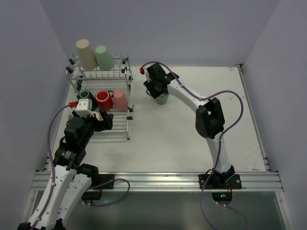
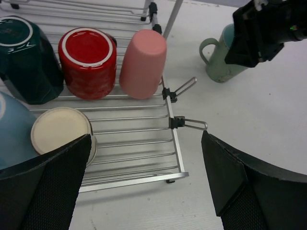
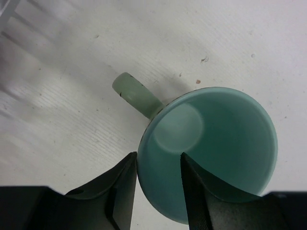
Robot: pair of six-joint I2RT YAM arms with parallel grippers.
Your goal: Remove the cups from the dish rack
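Observation:
A mug (image 3: 211, 148), pale green outside and teal inside, stands upright on the table right of the dish rack (image 1: 120, 133); it also shows in the top view (image 1: 162, 99) and the left wrist view (image 2: 221, 60). My right gripper (image 3: 159, 165) straddles its rim, one finger outside and one inside, with a gap to the wall, so open. My left gripper (image 2: 146, 172) is open and empty above the rack's front part. On the lower tier lie dark green (image 2: 26, 57), red (image 2: 88, 60), pink (image 2: 143, 62), light blue (image 2: 10, 132) and cream-bottomed (image 2: 60, 132) cups. Beige (image 1: 86, 53) and mint (image 1: 103, 56) cups sit on the back tier.
Two wire hooks (image 2: 192, 123) stick out from the rack's right side toward the mug. Grey walls close in the table at the back and sides. The right arm (image 1: 207, 115) arches over the table's middle right.

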